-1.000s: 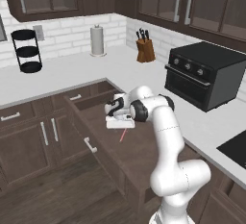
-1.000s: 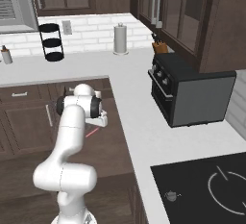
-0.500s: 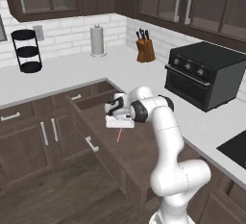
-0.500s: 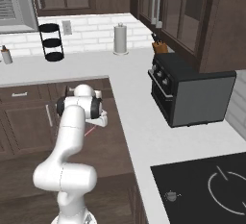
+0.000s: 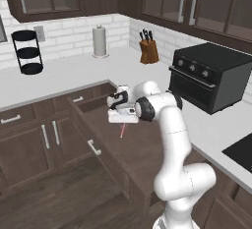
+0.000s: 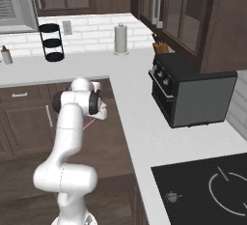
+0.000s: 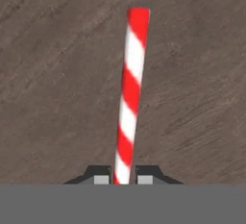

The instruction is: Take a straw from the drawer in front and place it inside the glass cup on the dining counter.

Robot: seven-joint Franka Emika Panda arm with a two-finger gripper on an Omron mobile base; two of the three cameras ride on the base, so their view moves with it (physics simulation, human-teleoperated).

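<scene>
The straw (image 7: 129, 93), striped red and white, runs away from the hand over the brown wooden floor of the open drawer (image 7: 53, 74). My gripper (image 7: 123, 179) is shut on its near end, one dark fingertip on each side. From the left base view the gripper (image 5: 123, 123) points down into the pulled-out drawer (image 5: 147, 152), and the straw (image 5: 122, 131) hangs slanted below it. The right base view has the straw (image 6: 87, 124) sticking out left of the hand, above the drawer (image 6: 108, 144). The glass cup and the dining counter are out of view.
The drawer's front panel with its silver handle (image 5: 93, 147) juts into the aisle. On the L-shaped worktop stand a black toaster oven (image 5: 211, 75), a knife block (image 5: 148, 50), a paper towel roll (image 5: 100, 41) and a black tiered rack (image 5: 28, 52). A cooktop (image 6: 202, 190) lies at the right.
The jaws have closed on the straw's end. The hand has stayed over the same spot in the drawer, and the straw hangs a little higher.
</scene>
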